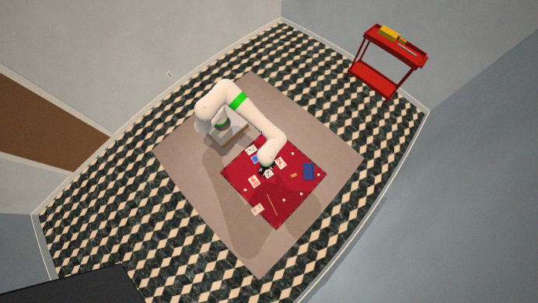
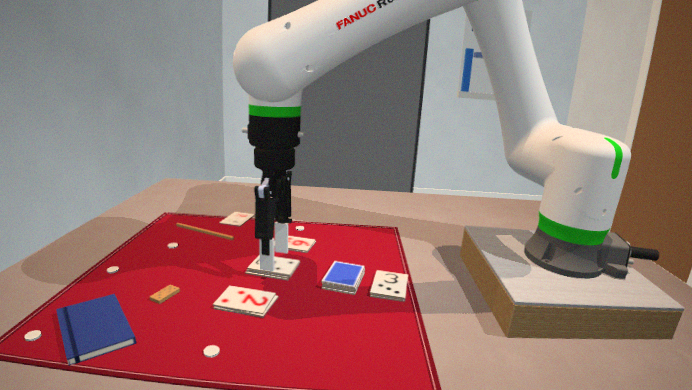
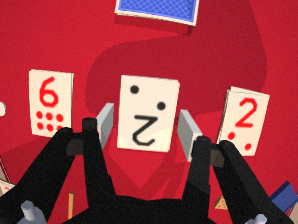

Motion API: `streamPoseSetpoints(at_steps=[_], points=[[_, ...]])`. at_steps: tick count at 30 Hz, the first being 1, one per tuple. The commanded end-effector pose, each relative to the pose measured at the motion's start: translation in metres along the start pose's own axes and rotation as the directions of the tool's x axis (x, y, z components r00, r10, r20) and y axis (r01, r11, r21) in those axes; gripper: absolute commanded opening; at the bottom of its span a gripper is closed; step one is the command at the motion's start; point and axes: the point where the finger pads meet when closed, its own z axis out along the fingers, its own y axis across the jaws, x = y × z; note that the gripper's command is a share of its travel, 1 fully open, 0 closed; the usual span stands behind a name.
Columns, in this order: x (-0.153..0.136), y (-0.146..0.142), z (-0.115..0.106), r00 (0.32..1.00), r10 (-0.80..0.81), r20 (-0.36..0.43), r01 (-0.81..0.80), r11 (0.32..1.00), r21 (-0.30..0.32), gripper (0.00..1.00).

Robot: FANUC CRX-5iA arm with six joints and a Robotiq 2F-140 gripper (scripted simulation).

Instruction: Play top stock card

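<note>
Holds nothing in the black two-finger gripper point(image 1: 267, 170) point(image 2: 274, 261) point(image 3: 148, 132), spread about halfway, with the face-up white rectangular card marked with a black 2 point(image 1: 269, 174) point(image 2: 287, 266) point(image 3: 148, 113) between the flat grey pads point(image 2: 281, 237) point(image 3: 105, 125), apart from both in the wrist view. Shows, farther out on smooth red cloth point(image 1: 233, 171) point(image 2: 350, 340) point(image 3: 210, 55), blue-backed stock point(image 1: 255, 158) point(image 2: 343, 275) point(image 3: 157, 7) at that frame's top edge, patterned in fine crosshatch.

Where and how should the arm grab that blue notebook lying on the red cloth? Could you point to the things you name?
Probably best to come straight down over the blue notebook point(image 1: 308, 171) point(image 2: 96, 327) point(image 3: 285, 198) and pinch its two long edges near the middle: it lies flat and closed, its cover is longer than wide, and its thickness gives the fingers some side to press.
</note>
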Motion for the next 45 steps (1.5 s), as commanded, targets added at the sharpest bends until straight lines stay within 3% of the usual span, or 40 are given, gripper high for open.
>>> streamPoseSetpoints(at_steps=[1,16,30,31,45], points=[[0.000,0.000,-0.003,1.000,0.000,0.001,0.000,1.000,0.000,0.50],[0.000,0.000,-0.072,1.000,0.000,0.001,0.000,1.000,0.000,0.50],[0.000,0.000,-0.092,1.000,0.000,0.001,0.000,1.000,0.000,0.50],[0.000,0.000,-0.092,1.000,0.000,0.001,0.000,1.000,0.000,1.00],[0.000,0.000,-0.092,1.000,0.000,0.001,0.000,1.000,0.000,1.00]])
